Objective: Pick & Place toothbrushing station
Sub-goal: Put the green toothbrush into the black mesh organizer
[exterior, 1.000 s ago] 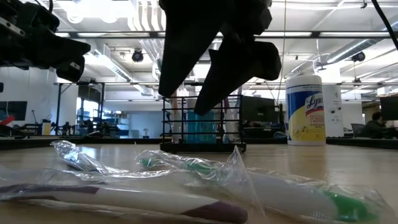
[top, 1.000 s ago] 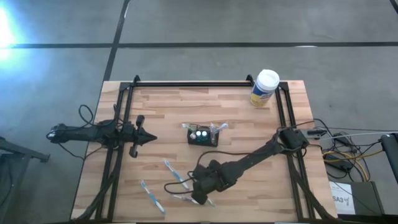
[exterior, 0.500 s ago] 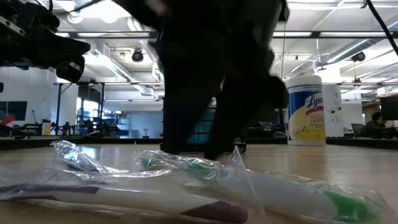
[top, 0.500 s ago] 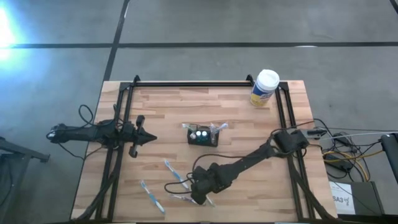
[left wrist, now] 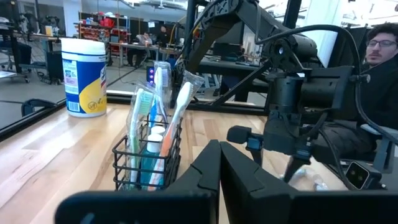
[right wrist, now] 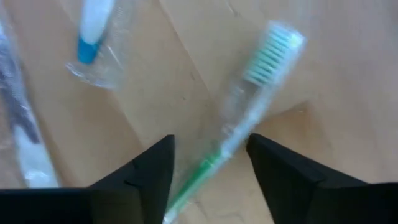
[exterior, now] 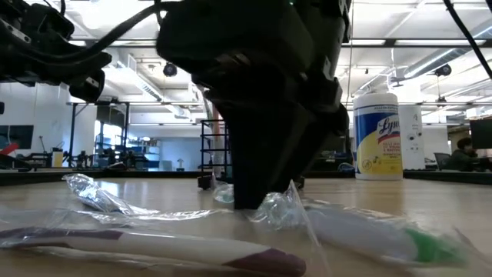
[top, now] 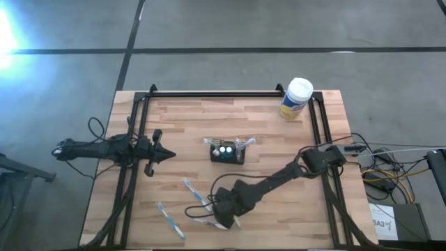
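Observation:
The toothbrushing station, a small black mesh holder box (top: 228,152), stands at the table's middle with several toothbrushes upright in it; it also shows in the left wrist view (left wrist: 148,163). My right gripper (top: 223,219) is low over the table near its front edge. It is open, with its fingers (right wrist: 149,168) on either side of a green toothbrush in a clear wrapper (right wrist: 249,118) that lies flat on the wood. In the low view the right gripper (exterior: 257,192) stands down at the wrapper (exterior: 338,227). My left gripper (top: 167,155) waits shut at the table's left. My right gripper points down with one finger on each side of the green toothbrush's neck (right wrist: 233,140), lying across it. I cannot tell whether the fingers touch the toothbrush or its wrapper. The toothbrush lies flat on the table.
Three more wrapped toothbrushes (top: 197,194) (top: 171,219) lie near the table's front left. A white-lidded, yellow-labelled canister (top: 297,98) stands at the far right. A person (left wrist: 382,46) sits beyond the table in the left wrist view.
My right gripper has come down and a little toward the table's near edge, from above the wrapped toothbrushes to the tabletop over the green one. My left arm has kept still.

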Robot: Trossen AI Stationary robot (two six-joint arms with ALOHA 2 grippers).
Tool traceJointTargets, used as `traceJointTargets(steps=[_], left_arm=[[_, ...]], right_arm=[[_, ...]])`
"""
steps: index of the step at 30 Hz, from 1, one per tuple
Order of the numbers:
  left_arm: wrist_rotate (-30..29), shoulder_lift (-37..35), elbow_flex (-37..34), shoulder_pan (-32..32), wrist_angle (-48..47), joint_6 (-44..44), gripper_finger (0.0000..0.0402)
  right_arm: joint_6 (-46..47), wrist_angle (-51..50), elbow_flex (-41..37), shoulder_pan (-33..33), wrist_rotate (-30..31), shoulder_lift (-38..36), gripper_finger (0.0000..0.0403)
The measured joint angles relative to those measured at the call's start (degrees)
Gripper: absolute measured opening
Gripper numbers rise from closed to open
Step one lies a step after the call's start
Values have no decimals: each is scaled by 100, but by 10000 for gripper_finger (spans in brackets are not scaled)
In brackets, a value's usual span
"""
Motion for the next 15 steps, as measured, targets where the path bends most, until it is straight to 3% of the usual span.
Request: traceJointTargets(steps=[9,15], left_arm=[[-7,0,0,-1,-5,26,7],[-11,0,-2,1,18,31,7]], right_arm=[[-899,-524,35,-63,-95,-27,28],[-1405,-829,51,-72,65,-306,21]])
